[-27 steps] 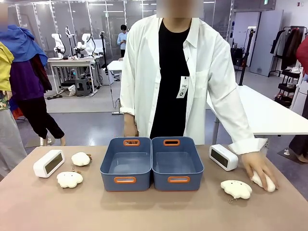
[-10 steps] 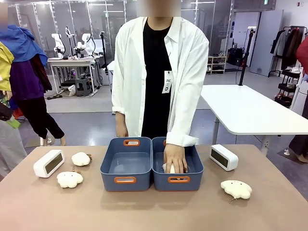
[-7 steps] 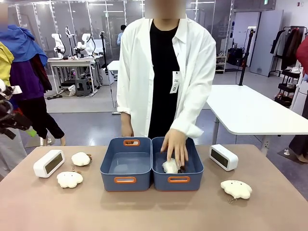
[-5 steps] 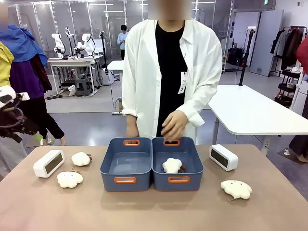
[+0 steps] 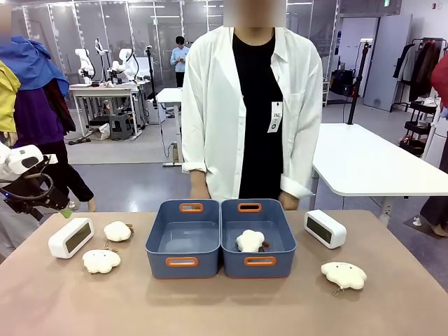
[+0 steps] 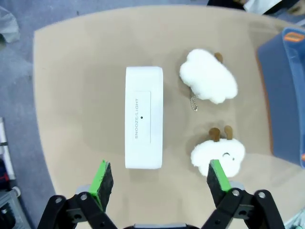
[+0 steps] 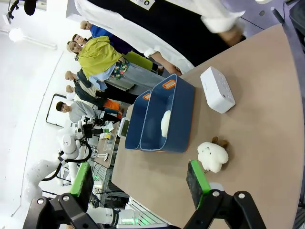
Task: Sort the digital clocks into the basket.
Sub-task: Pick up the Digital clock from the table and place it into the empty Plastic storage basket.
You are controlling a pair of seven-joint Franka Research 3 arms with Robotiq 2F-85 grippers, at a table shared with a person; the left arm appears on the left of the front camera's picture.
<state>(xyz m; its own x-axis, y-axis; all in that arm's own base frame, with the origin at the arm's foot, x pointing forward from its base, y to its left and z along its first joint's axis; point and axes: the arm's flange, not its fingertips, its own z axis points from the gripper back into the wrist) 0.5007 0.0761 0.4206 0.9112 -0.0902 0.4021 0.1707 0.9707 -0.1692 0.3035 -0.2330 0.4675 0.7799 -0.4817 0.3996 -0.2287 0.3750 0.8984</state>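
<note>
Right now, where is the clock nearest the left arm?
In the front view, the clock stands on the table's left side, beside two plush toys, left of the blue bins; the open left gripper hovers above it.

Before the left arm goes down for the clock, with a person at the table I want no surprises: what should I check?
1. left gripper open: ok.
2. clock between its fingers, narrow sides toward the pads: ok.
3. nearest plush toy out of the way of the descent: cannot tell; it looks close to one finger.
4. person's hands away from the baskets: ok.
5. left basket free to take clocks: ok, nothing in it; the right basket holds a plush toy.
6. right gripper open: ok.
</note>
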